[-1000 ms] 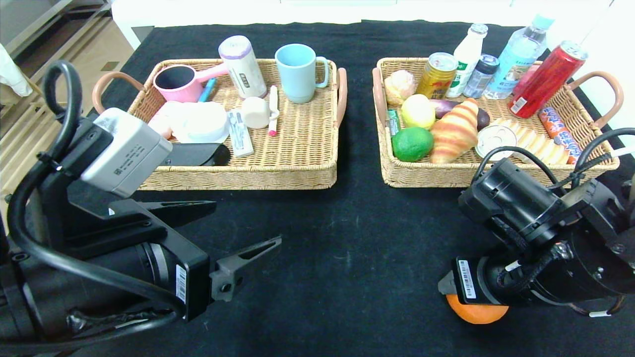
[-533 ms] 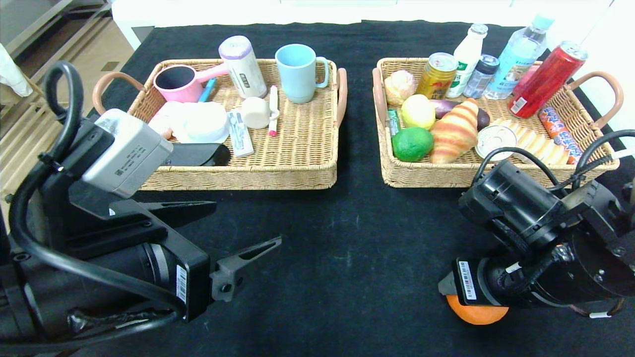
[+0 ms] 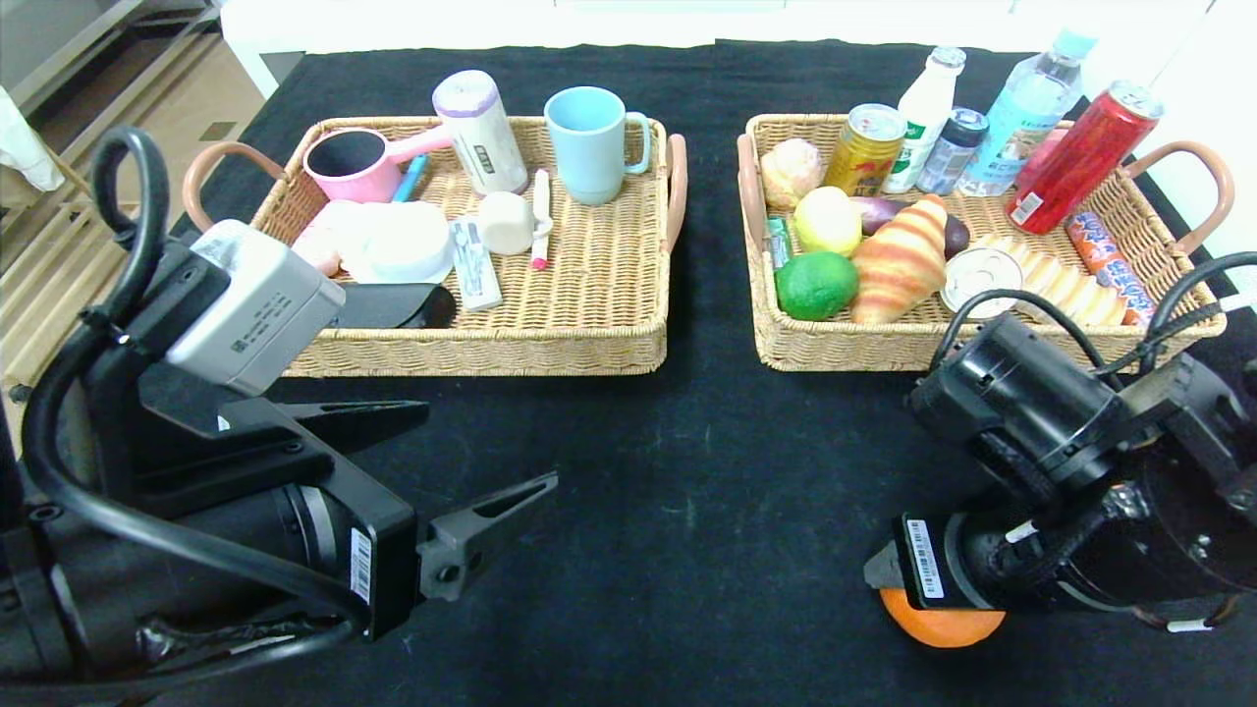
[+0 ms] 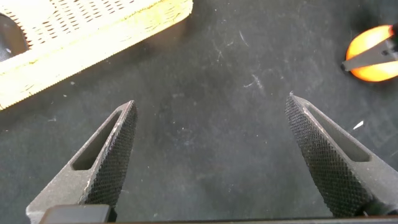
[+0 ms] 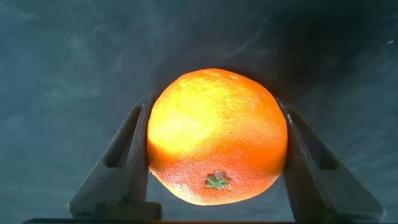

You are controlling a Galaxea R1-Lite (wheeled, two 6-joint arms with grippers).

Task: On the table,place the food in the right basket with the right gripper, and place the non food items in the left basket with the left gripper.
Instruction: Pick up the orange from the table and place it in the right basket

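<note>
An orange [image 3: 941,626] sits low over the black table at the front right, mostly hidden under my right arm in the head view. My right gripper [image 5: 214,104] is shut on the orange [image 5: 217,134], one finger pressed against each side. The left gripper [image 3: 491,440] hangs open above bare table at the front left, nothing between its fingers [image 4: 112,149]. From the left wrist the orange [image 4: 372,53] shows far off. The left basket [image 3: 589,344] holds cups, a scoop and other non-food items. The right basket [image 3: 835,353] holds fruit, a croissant, cans and bottles.
Both baskets stand side by side at the back of the table, a dark gap [image 3: 712,245] between them. A red can [image 3: 1075,162] and bottles [image 3: 1021,113] stand tall at the right basket's far side. The table's left edge meets a wooden floor [image 3: 59,245].
My right arm has shifted slightly while keeping its grip on the orange. The left arm has not moved.
</note>
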